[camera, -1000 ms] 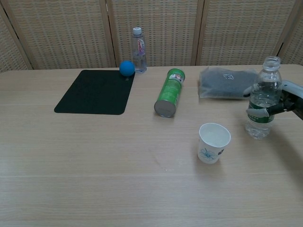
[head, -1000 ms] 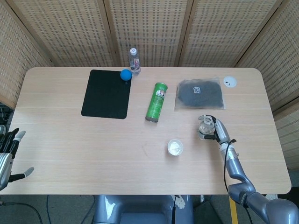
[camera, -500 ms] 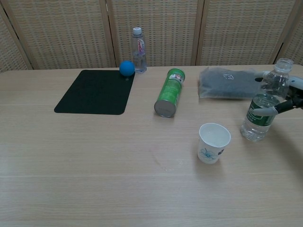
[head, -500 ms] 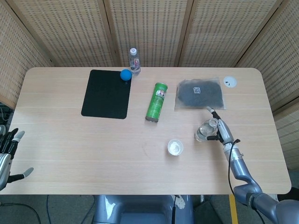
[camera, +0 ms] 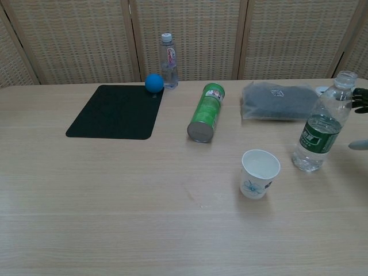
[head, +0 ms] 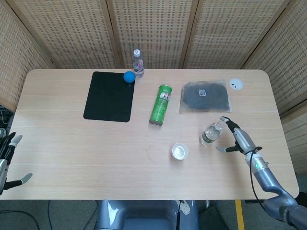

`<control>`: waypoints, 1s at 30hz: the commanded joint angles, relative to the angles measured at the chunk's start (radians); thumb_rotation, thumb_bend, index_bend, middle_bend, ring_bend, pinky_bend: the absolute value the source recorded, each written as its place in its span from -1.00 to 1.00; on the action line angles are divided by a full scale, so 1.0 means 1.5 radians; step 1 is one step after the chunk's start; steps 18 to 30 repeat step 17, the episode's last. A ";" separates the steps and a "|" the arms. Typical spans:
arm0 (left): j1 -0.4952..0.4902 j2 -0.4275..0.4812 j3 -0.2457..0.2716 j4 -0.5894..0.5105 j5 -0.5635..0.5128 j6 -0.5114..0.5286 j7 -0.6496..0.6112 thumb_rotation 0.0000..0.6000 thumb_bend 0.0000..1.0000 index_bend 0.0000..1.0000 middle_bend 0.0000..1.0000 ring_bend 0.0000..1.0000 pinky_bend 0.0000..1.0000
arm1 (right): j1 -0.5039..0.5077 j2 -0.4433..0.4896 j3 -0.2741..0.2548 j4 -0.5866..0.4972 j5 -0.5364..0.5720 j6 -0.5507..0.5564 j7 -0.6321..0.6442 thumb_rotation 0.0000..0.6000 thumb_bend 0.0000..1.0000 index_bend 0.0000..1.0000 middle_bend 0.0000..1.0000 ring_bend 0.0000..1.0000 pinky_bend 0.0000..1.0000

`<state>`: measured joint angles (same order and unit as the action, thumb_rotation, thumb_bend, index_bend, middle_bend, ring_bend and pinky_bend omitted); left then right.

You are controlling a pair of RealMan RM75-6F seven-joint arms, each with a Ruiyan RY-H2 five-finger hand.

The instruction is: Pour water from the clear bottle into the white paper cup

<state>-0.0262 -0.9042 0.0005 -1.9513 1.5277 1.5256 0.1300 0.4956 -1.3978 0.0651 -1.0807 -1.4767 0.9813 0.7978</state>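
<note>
Clear bottle (camera: 319, 126) tilted, neck upper-right (uncapped).

Wood table (head: 72, 143); clear bottle (head: 210, 134) just off right hand's fingertips (head: 223, 119), white paper cup (head: 180, 151) beyond it; green can (head: 160, 104), black mat (head: 109, 96), grey pouch (head: 205, 96) farther away

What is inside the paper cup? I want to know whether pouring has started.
The cup shows only a bare white inner wall and floor in the chest view; no water is visible. The head view looks white too. A thin clear layer could not be ruled out.
</note>
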 commanded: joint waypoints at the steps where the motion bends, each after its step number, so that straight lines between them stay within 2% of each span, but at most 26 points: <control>1: 0.005 0.007 0.001 0.000 0.005 0.008 -0.014 1.00 -0.81 -1.00 -1.00 -1.00 -1.00 | -0.038 0.050 -0.012 -0.038 0.002 0.047 -0.067 1.00 -1.00 -1.00 -1.00 -1.00 -1.00; 5: 0.007 0.015 0.002 -0.001 0.004 0.010 -0.025 1.00 -0.81 -1.00 -1.00 -1.00 -1.00 | -0.077 0.069 -0.017 -0.024 -0.005 0.123 -0.149 1.00 -1.00 -1.00 -1.00 -1.00 -1.00; 8: 0.008 0.019 0.002 -0.003 0.001 0.008 -0.027 1.00 -0.81 -1.00 -1.00 -1.00 -1.00 | -0.117 0.071 -0.011 -0.013 -0.015 0.222 -0.251 1.00 -1.00 -1.00 -1.00 -1.00 -1.00; 12: 0.005 0.015 0.000 0.002 0.003 0.004 -0.027 1.00 -0.81 -1.00 -1.00 -1.00 -1.00 | -0.165 0.082 -0.001 -0.062 -0.042 0.356 -0.346 1.00 -1.00 -1.00 -1.00 -1.00 -1.00; 14: 0.004 0.012 -0.001 0.006 0.006 0.006 -0.026 1.00 -0.81 -1.00 -1.00 -1.00 -1.00 | -0.178 0.086 0.002 -0.099 -0.053 0.394 -0.388 1.00 -1.00 -1.00 -1.00 -1.00 -1.00; 17: 0.005 0.011 0.000 0.007 0.007 0.007 -0.026 1.00 -0.81 -1.00 -1.00 -1.00 -1.00 | -0.188 0.096 0.003 -0.143 -0.061 0.415 -0.437 1.00 -1.00 -1.00 -1.00 -1.00 -1.00; 30: 0.005 0.011 0.000 0.007 0.007 0.007 -0.026 1.00 -0.81 -1.00 -1.00 -1.00 -1.00 | -0.188 0.096 0.003 -0.143 -0.061 0.415 -0.437 1.00 -1.00 -1.00 -1.00 -1.00 -1.00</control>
